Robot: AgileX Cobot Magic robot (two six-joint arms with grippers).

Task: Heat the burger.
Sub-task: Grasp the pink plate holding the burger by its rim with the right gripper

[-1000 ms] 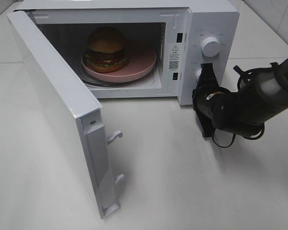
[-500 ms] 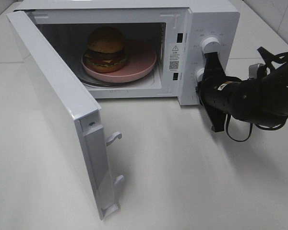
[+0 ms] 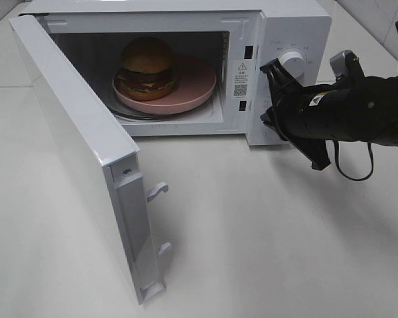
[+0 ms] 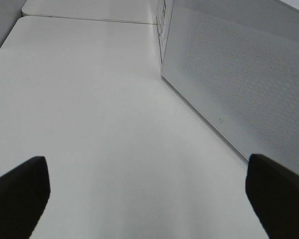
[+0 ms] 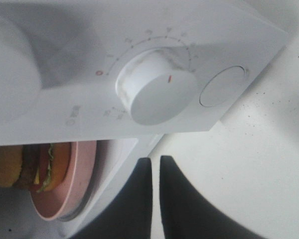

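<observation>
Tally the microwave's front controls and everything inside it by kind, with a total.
Knobs: 2
Button: 1
Burger: 1
Plate: 1
Glass tray: 1
Total: 6

Your high camera looks steeply down from the front over the white bench (image 3: 252, 232) and the open white box-shaped microwave oven (image 3: 292, 26). Your left wrist camera sits low over the bench, near the oven's perforated white door (image 4: 239, 74). Your right wrist camera is close against the white control panel (image 5: 214, 45); it shares that panel and the shallow pink plate (image 5: 84, 164) with the high view.
</observation>
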